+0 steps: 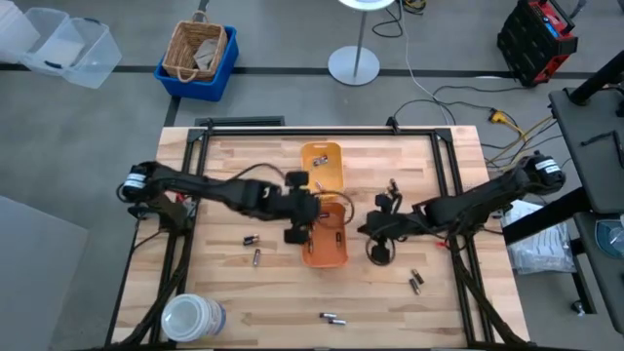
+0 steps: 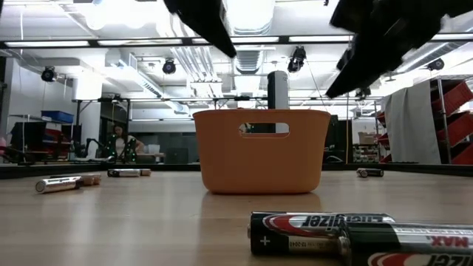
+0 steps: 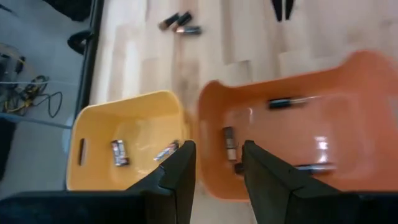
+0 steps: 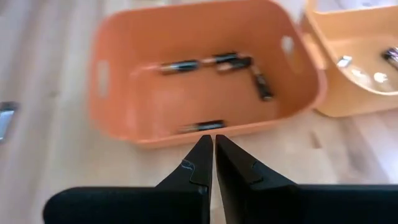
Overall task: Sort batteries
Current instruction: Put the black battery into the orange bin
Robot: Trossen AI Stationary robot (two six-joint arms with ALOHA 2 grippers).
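An orange tray (image 1: pixel 330 244) and a yellow tray (image 1: pixel 322 163) stand end to end at the table's middle. Batteries lie in both: several in the orange tray (image 4: pixel 198 65) and two in the yellow one (image 3: pixel 119 152). Loose batteries lie on the wood at the left (image 1: pixel 251 239), near the front edge (image 1: pixel 332 318) and at the right (image 1: pixel 416 282). My left gripper (image 3: pixel 217 168) is open above the orange tray's left wall, with nothing between its fingers. My right gripper (image 4: pixel 214 155) is shut and empty, just right of the orange tray.
A white round container (image 1: pixel 192 317) stands at the front left corner. A dark cable loop hangs on my right arm's gripper. Two batteries (image 2: pixel 355 236) lie close before the low camera. Black frame rails (image 1: pixel 185 195) run along the table's sides.
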